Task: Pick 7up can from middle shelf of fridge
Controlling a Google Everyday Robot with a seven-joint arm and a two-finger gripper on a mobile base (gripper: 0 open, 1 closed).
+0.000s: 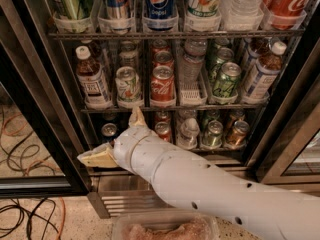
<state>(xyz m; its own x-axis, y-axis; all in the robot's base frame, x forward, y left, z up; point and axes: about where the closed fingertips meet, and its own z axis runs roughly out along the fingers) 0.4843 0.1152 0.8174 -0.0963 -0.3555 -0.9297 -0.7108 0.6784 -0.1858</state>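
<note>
In the camera view, the 7up can (128, 84) stands upright at the front of its lane on the middle shelf (200, 107) of the fridge (30, 84). A tea bottle (92, 81) is close on one side and a Coca-Cola can (162, 84) close on the other.

The pincer (109, 136) sits lower, in front of the shelf below. It is released and empty, with its fingers spread wide. One finger points up, its tip just under the rack's front edge beneath the can, and the other points out to the side.

The main risk, as I judge it, is that a straight rise snags the upper finger on the wire edge. With the lanes this tight, the spread fingers could also nudge the bottle, tip the Coca-Cola can, or push the 7up can deeper in.
</note>
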